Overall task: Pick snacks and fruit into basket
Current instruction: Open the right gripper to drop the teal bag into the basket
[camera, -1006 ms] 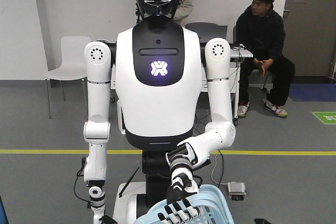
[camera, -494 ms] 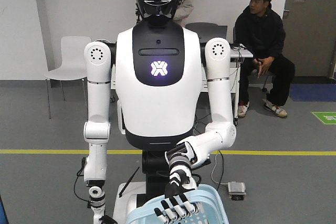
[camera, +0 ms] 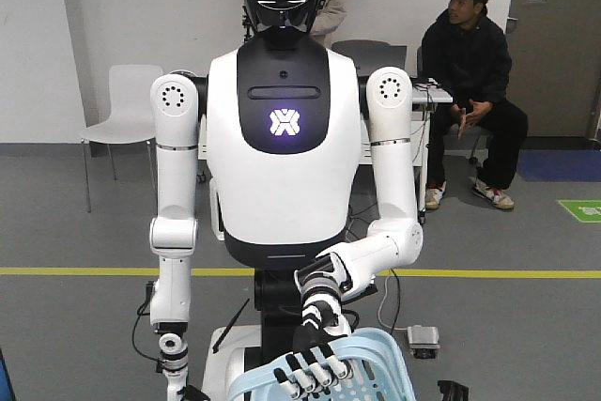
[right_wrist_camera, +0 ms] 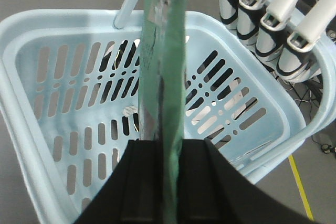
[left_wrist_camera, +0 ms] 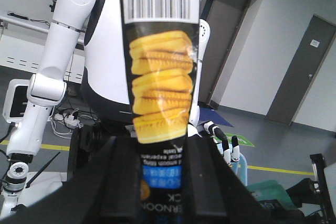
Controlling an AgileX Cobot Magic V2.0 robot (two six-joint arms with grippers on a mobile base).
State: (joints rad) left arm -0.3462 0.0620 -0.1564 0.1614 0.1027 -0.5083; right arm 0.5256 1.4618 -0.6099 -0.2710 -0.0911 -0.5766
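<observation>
Mint-green snacks (right_wrist_camera: 163,66) pinched in right gripper (right_wrist_camera: 167,145) over the basket (right_wrist_camera: 63,19); left gripper (left_wrist_camera: 157,140) clamps a biscuit packet (left_wrist_camera: 160,77).

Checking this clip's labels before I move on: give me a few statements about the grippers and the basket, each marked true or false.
1. The right gripper clamps the mint-green pouch over the basket. True.
2. The left gripper is empty. False: it clamps a black biscuit pack.
3. The humanoid's fingers curl over the basket's rim. True.
4. Fruit lies in the basket. False: none shows inside it.
</observation>
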